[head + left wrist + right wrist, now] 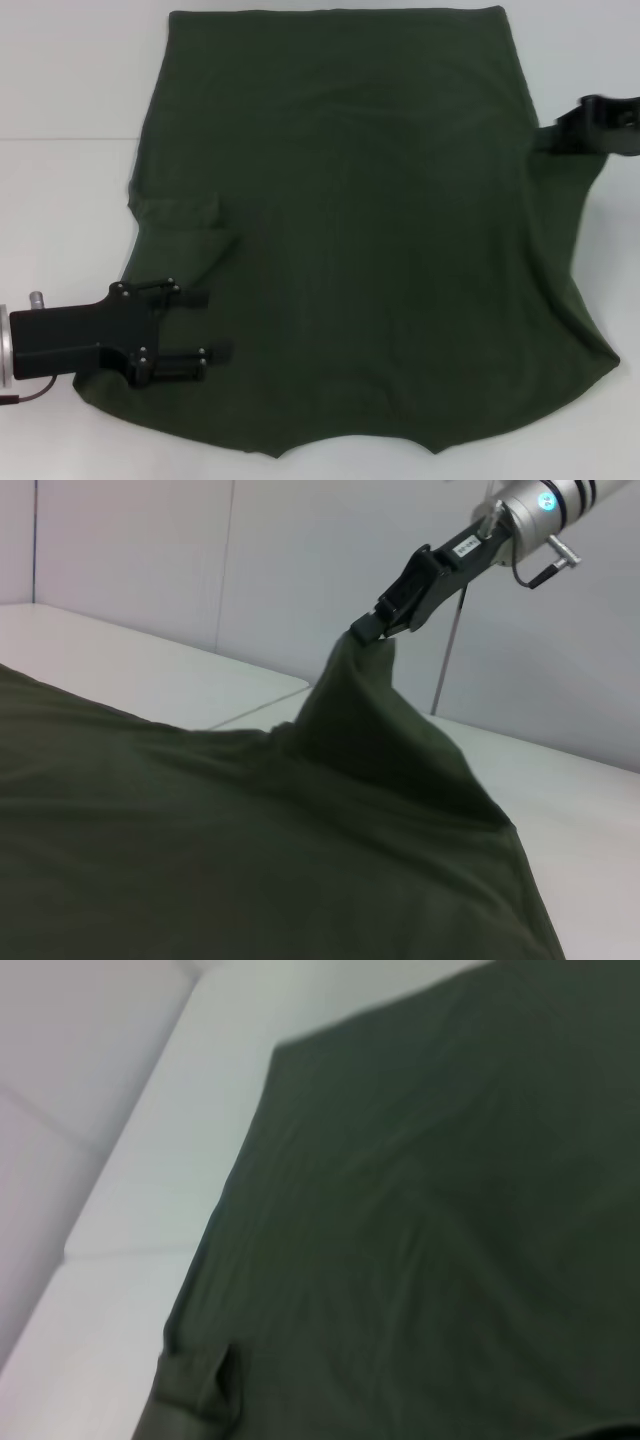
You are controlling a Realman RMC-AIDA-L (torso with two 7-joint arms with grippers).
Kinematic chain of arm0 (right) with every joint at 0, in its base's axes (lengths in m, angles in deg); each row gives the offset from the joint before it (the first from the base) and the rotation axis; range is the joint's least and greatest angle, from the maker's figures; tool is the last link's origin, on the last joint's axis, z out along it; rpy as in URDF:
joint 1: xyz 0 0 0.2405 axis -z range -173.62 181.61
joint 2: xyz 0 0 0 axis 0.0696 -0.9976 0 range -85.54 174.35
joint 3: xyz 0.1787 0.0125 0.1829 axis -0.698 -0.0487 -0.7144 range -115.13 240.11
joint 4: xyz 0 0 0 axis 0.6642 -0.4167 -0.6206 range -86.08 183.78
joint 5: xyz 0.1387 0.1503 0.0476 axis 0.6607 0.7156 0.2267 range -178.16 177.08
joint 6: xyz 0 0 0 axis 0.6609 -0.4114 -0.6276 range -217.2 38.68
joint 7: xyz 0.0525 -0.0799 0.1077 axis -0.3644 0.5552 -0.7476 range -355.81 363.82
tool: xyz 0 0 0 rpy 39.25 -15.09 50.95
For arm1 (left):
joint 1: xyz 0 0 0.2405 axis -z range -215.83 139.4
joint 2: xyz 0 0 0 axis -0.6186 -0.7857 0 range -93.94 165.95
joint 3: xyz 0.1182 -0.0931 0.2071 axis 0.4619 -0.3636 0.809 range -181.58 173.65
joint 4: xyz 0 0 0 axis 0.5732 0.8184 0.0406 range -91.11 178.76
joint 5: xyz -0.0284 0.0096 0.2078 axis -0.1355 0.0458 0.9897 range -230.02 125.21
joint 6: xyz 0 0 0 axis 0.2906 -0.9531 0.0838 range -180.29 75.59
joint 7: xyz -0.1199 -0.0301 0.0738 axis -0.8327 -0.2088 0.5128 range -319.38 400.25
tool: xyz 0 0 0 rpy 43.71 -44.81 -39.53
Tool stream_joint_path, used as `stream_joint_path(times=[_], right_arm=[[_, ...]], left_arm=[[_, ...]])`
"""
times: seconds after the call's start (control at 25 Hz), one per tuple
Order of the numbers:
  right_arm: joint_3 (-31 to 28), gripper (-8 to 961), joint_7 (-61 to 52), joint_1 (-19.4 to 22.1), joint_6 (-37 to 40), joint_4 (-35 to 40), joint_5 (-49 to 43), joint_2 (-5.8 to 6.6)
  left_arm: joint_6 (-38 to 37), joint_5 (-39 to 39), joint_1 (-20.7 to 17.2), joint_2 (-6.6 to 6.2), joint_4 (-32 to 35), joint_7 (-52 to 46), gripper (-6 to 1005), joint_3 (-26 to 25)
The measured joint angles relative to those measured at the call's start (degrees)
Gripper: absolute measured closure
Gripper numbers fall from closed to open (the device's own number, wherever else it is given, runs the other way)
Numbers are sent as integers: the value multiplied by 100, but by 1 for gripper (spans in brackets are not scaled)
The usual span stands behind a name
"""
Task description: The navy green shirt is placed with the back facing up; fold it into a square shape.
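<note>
The navy green shirt [360,230] lies spread over most of the white table, with a small folded flap [182,211] at its left edge. My left gripper [206,326] is open at the near left, its two black fingers [190,298] hovering over the shirt's left hem area with nothing between them. My right gripper [562,130] is at the far right edge, shut on the shirt's fabric. In the left wrist view that right gripper [372,630] holds a pinched peak of the shirt [380,730] lifted above the table. The right wrist view shows the shirt [440,1200] from above, with bare white table at its left.
Bare white table [60,200] shows to the left of the shirt, with a seam line across it, and a narrow strip shows along the near edge. A pale wall [300,570] stands behind the table.
</note>
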Motion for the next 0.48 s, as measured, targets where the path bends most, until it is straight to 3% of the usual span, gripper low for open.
stream_joint_path(times=[0.28, 0.48], right_arm=[[849, 883, -77, -295, -329, -478, -3, -156], [1056, 876, -169, -282, -569, -503, -61, -246]], left_arm=[[0, 22, -27, 7, -8, 17, 193, 6], [0, 26, -47, 7, -24, 19, 193, 5]])
